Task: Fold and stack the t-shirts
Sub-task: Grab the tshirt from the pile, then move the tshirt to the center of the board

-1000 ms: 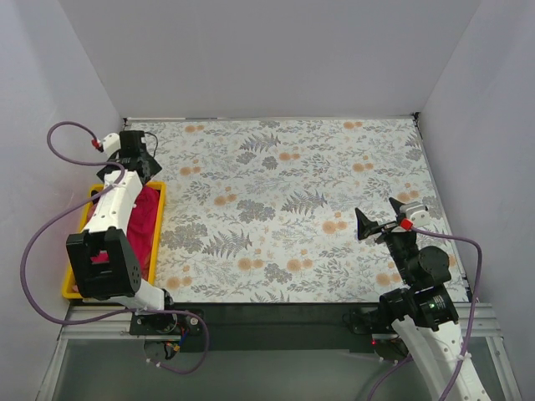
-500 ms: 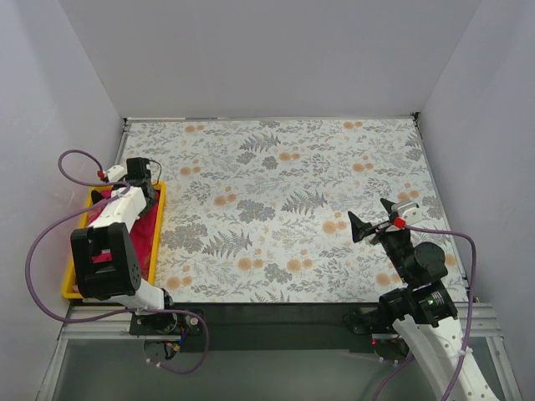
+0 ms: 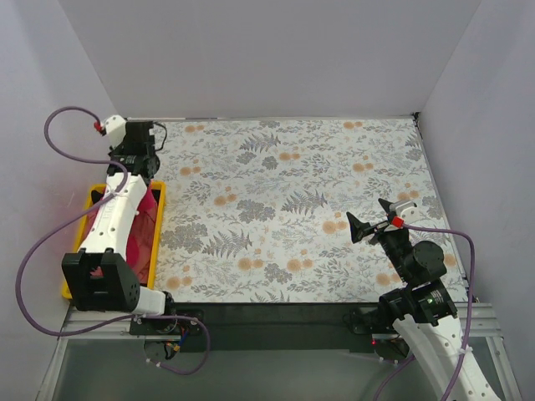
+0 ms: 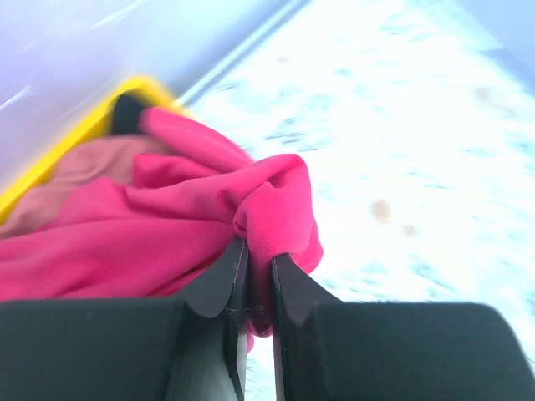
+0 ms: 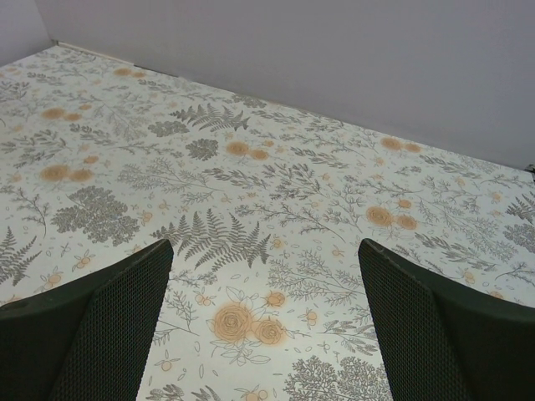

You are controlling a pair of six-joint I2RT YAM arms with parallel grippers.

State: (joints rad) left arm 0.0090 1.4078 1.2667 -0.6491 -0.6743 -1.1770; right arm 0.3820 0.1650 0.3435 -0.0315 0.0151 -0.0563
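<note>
1. The left gripper (image 4: pixel 255 255) is clamped tight on a bunched fold of the magenta-red t-shirt (image 4: pixel 159 238). Its two black fingers (image 4: pixel 219 280) stand almost together, with only cloth between them.
2. In the left wrist view, the rest of that shirt trails from the pinch toward 9 o'clock and back into the yellow bin (image 4: pixel 79 125). The bin's rim shows at about 10 o'clock.
3. The salmon-pink t-shirt (image 4: pixel 79 171) lies in the bin at 9 to 10 o'clock of that view, its near edge covered by the magenta cloth.
4. That view is blurred, and the floral table cover (image 4: pixel 401 125) is only a pale smear from 1 to 3 o'clock.
5. From above, the bin sits at the table's left edge, between 8 and 9 o'clock. The left arm (image 3: pixel 117 217) lies stretched along it, with its wrist past the bin's far end toward 10 o'clock. Magenta cloth shows along the bin's right side, just beside the arm.
6. The right gripper (image 3: pixel 368 227) has its jaws spread wide and holds nothing. It hangs over the table at about 3 o'clock, well apart from the bin and both shirts.
7. In the right wrist view, its two dark fingers (image 5: pixel 109 317) stand at 7 and 5 o'clock. Only the fern-and-flower print of the cover lies between them.
</note>
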